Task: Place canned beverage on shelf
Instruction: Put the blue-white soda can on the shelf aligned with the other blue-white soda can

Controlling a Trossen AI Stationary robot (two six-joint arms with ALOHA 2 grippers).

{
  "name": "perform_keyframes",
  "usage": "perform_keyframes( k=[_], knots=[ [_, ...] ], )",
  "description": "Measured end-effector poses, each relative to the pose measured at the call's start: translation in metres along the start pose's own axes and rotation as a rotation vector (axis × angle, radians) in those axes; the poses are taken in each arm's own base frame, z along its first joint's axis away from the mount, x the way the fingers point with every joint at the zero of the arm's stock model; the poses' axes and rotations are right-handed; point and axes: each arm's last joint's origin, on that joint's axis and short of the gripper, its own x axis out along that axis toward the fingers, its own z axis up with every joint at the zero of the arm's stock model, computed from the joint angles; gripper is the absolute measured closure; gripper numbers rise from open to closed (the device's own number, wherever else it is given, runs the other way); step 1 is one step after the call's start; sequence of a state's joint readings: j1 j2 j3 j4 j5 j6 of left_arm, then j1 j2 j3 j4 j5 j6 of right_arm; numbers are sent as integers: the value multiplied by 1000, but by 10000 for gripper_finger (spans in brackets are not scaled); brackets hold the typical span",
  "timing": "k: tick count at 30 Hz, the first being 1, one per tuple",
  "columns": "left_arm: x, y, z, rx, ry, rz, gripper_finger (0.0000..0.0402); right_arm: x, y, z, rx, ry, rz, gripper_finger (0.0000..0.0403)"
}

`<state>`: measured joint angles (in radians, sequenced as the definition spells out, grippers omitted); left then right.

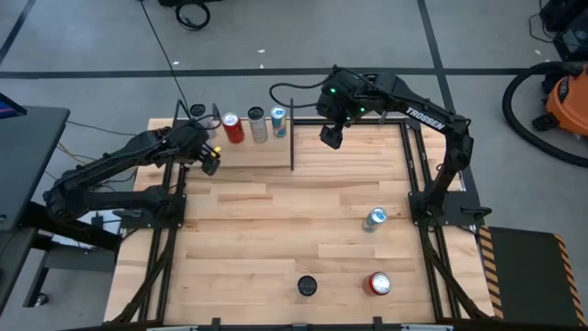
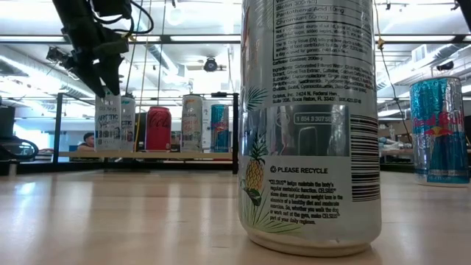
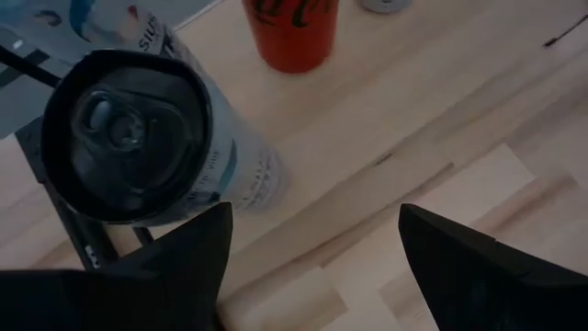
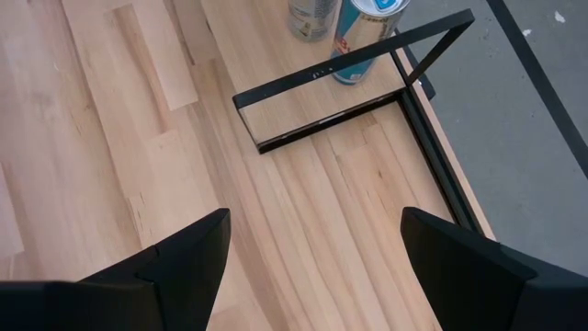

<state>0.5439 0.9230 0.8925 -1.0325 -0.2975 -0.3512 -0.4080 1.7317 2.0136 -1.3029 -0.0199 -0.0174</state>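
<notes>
High view: pale wood shelf with thin black metal uprights [image 1: 248, 152] sits along the far edge of the butcher-block table [image 1: 276, 230], toward its far left corner; five cans stand in a row on it: two white cans [image 1: 197, 112] at the left end, then red can [image 1: 232, 128], silver can [image 1: 257, 124], blue can [image 1: 278, 121]. Left gripper [image 1: 210, 161] hovers just beside the shelf's left end, fingers apart, holding nothing. Right gripper [image 1: 331, 136] hangs near the shelf's right end, fingers apart, empty. A silver-blue can [image 1: 375, 218] stands near the table's right edge; a silver-topped red can [image 1: 378, 283] and a dark-topped can [image 1: 307, 286] stand near the front edge. Low view: tall white printed can [image 2: 310, 125] close up, row on shelf behind. Left wrist view: white can with dark top [image 3: 138, 138] just beside the spread fingers [image 3: 184, 257], not clamped. Right wrist view: spread fingers [image 4: 184, 257] over bare table, shelf's right end ahead.
</notes>
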Motion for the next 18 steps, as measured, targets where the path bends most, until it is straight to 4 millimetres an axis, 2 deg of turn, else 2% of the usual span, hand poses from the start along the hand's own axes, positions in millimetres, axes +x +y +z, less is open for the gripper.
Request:
perform_keyframes(
  k=[18],
  knots=[
    [2,11,2,-29,6,79,88,0,0,0,0,0,0,76]
  ],
)
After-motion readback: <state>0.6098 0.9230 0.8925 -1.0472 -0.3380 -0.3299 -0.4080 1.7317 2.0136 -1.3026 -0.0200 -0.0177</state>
